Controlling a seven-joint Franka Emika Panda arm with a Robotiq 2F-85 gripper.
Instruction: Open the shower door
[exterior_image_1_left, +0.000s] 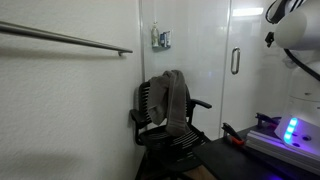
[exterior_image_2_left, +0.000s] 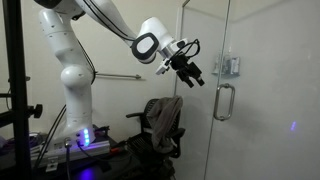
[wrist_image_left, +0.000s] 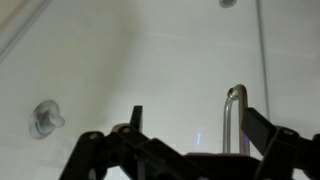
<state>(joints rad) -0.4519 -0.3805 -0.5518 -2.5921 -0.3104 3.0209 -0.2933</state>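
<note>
The shower door (exterior_image_2_left: 250, 60) is a tall clear glass panel with a short vertical D-shaped silver handle (exterior_image_2_left: 224, 102). It also shows in an exterior view (exterior_image_1_left: 250, 40), with its handle (exterior_image_1_left: 236, 61). My gripper (exterior_image_2_left: 192, 72) is open and empty in mid-air, up and to the left of the handle, not touching the glass. In the wrist view the handle (wrist_image_left: 236, 118) stands between my open fingers (wrist_image_left: 195, 125), close to the right finger and still beyond them.
A black office chair (exterior_image_2_left: 162, 125) with a grey cloth draped on it (exterior_image_1_left: 173, 100) stands before the shower. A long horizontal steel rail (exterior_image_1_left: 65, 39) runs along the wall. A fixed glass panel (exterior_image_1_left: 185, 40) carries a small fitting (exterior_image_1_left: 161, 39). The robot base glows blue (exterior_image_2_left: 85, 138).
</note>
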